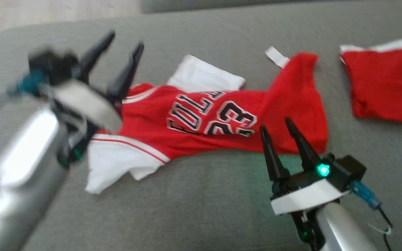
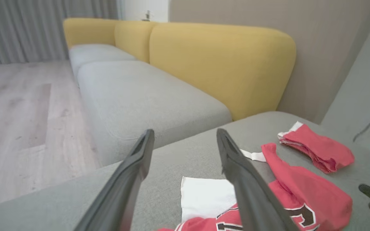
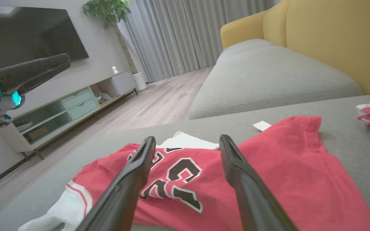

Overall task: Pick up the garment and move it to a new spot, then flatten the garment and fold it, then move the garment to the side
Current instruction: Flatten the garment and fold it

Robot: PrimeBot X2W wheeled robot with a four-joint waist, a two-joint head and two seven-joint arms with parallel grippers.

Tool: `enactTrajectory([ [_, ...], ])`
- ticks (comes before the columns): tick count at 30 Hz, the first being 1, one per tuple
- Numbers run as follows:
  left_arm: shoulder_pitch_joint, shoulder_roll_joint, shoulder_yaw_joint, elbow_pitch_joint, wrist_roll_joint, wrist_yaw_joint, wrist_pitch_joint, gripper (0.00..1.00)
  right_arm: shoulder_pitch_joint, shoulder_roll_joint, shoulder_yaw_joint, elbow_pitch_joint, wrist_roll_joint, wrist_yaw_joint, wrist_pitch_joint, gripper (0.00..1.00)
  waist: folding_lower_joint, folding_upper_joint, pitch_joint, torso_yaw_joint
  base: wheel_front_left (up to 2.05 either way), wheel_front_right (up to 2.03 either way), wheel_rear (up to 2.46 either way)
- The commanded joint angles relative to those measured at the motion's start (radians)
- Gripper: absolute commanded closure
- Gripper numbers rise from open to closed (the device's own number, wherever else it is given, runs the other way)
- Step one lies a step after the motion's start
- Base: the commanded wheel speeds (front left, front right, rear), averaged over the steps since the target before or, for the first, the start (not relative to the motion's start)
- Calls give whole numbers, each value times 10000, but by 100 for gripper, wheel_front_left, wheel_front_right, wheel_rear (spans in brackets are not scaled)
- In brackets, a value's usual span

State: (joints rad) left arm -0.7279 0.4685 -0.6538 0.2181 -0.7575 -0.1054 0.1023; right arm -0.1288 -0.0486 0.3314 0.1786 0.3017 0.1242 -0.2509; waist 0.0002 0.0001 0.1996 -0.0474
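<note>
**A:** Nearest us, our right gripper point(image 1: 275, 123) hangs over the near edge of the red jersey point(image 1: 222, 122), fingers spread wide with nothing between them.

**B:** The jersey lies rumpled on the grey cushion point(image 1: 201, 209), number side up, with its white sleeves point(image 1: 110, 167) bunched at our left. Our left gripper point(image 1: 126, 38) is above that end, just as wide and just as empty (it's blurred in the head view, so we can't say whether it touches the cloth).

**A:** What worries us?

**B:** If we pinch only the top layer, the jersey will likely peel open and sag instead of lifting whole. One sleeve looks tucked under the body, and we think it could drag and twist.

**A:** And further out?

**B:** A folded red piece point(image 1: 384, 83) sits well apart to our right. If we carry the jersey that way, we could sweep into it. A white tag point(image 1: 277, 56) lies by the far corner. Beyond are the yellow backrest point(image 2: 223, 64) and the wooden floor point(image 2: 18, 112), so a slack grip near the cushion's edge risks a drop.
</note>
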Motion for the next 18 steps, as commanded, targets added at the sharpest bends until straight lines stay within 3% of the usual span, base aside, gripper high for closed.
enactTrajectory([
  [1,-806,496,243,-5,-121,-94,473,0,-313,-16,290,-373,114,65,-109,0,-2,-1,776,-805,0,0,0],
  [9,-3177,1389,-1817,1092,-1329,-248,3448,0,-593,-16,604,-714,554,65,-109,0,-2,-1,1736,-2130,0,0,0],
  [18,-4014,2030,-3237,2036,-2390,-251,4330,0,-669,-16,795,-957,791,65,-109,0,-2,-1,2228,-2950,0,0,0],
])
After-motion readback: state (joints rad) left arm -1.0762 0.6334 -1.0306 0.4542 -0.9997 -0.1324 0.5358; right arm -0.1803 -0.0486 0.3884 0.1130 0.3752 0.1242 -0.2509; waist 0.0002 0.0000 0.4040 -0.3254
